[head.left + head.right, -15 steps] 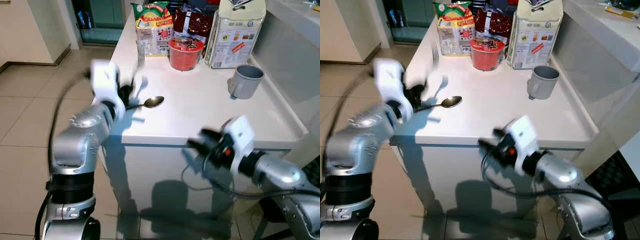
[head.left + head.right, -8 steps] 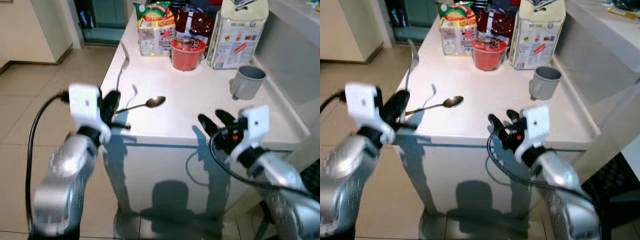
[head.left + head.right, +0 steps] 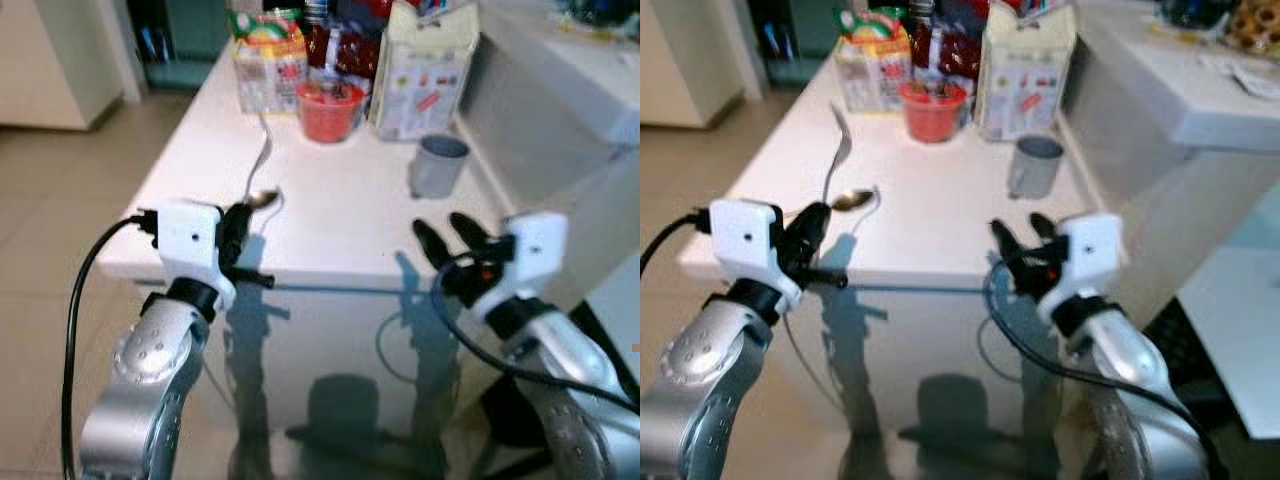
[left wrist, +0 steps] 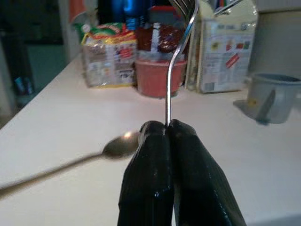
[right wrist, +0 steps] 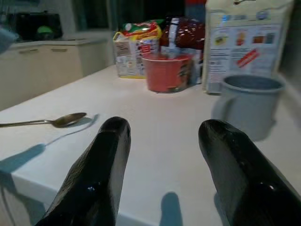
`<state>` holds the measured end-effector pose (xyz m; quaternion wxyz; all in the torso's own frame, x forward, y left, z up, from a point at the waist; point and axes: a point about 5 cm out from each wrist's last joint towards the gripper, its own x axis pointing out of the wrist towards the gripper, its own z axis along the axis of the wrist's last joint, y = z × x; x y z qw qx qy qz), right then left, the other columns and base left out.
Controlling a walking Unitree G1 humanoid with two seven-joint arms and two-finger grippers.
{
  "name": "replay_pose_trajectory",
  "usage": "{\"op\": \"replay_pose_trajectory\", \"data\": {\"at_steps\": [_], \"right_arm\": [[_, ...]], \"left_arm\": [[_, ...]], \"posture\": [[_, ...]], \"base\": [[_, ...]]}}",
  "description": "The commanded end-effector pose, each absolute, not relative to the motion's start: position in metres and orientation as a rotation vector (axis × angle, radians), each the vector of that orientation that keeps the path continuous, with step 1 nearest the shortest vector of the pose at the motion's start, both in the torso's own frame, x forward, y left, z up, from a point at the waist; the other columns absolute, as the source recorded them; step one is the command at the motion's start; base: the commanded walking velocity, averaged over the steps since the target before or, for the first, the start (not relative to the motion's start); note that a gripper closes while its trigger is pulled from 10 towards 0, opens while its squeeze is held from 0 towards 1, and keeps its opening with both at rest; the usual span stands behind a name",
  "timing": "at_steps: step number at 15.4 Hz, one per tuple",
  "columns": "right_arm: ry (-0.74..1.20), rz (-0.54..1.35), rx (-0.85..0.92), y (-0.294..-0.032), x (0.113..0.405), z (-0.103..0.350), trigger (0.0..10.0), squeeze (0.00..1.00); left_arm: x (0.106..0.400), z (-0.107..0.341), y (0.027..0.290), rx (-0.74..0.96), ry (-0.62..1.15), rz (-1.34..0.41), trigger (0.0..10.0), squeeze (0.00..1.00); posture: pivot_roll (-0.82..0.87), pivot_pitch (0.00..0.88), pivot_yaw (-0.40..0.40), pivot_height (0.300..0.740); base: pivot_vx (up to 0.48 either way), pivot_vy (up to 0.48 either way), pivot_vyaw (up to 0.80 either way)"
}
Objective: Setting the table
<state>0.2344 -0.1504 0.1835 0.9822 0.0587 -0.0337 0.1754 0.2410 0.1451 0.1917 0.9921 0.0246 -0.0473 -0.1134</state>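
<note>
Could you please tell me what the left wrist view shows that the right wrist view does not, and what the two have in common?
Left wrist view alone: the left gripper shut on the handle of an upright silver metal fork.

Right wrist view alone: the right gripper, its fingers spread and holding nothing, at the near edge of the white table.

Both: the silver metal spoon lying on the table, the grey mug, the red cup and the food packets behind it.

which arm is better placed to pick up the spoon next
Probably the right. The right gripper is open and free at the white table's front edge. The left gripper sits nearer the silver metal spoon, but is shut on the silver metal fork.
</note>
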Motion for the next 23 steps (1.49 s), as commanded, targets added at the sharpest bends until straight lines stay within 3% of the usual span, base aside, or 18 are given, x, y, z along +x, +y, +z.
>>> {"op": "replay_pose_trajectory", "data": {"at_steps": [1,7,14,23], "right_arm": [[-0.112,0.343,0.113,-0.152,0.233,0.19,10.0,0.0],[-0.118,0.362,0.141,-0.14,0.235,0.183,10.0,0.0],[-0.141,0.286,0.149,-0.145,0.234,0.181,10.0,0.0],[-0.157,0.261,0.108,-0.156,0.239,0.187,10.0,0.0]], "left_arm": [[0.239,0.192,0.149,0.072,-0.095,-0.201,10.0,0.0],[0.25,0.193,0.146,0.113,-0.118,-0.222,10.0,0.0],[0.265,0.191,0.137,0.104,-0.131,-0.243,10.0,0.0],[0.274,0.192,0.122,0.06,-0.163,-0.279,10.0,0.0]], "posture": [[-0.05,0.0,-0.05,0.74],[-0.03,0.0,-0.037,0.74],[-0.07,0.0,0.027,0.74],[-0.1,0.0,0.025,0.74]], "base": [[0.0,-0.48,0.0],[0.0,-0.48,0.0],[0.0,-0.48,0.0],[0.0,-0.48,0.0]]}}
